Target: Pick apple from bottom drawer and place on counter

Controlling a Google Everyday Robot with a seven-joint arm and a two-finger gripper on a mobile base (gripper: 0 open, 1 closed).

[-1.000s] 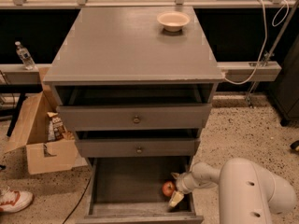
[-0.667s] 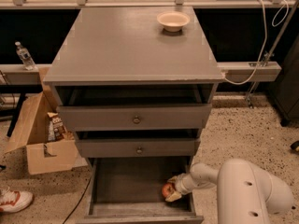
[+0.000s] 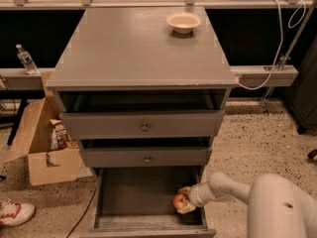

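Gripper: over the last second my gripper [image 3: 183, 201] has closed in on the apple [image 3: 179, 200], at 4 o'clock in the bottom drawer [image 3: 133, 192].
Jaws: seemingly pinching the apple from either side.
Apple: barely shifted, not yet lifted.
Meaning: grasp probably made; the lift to the counter [image 3: 138, 48] is next.
Writing: nothing readable on the bottle [image 3: 26, 59] or the cardboard box [image 3: 44, 148].

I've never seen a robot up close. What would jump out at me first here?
A bulky white arm reaches from the lower right into the open bottom drawer, its gripper at a small red apple by the drawer's right side. Up top, the grey counter carries a cream bowl near its far right corner.
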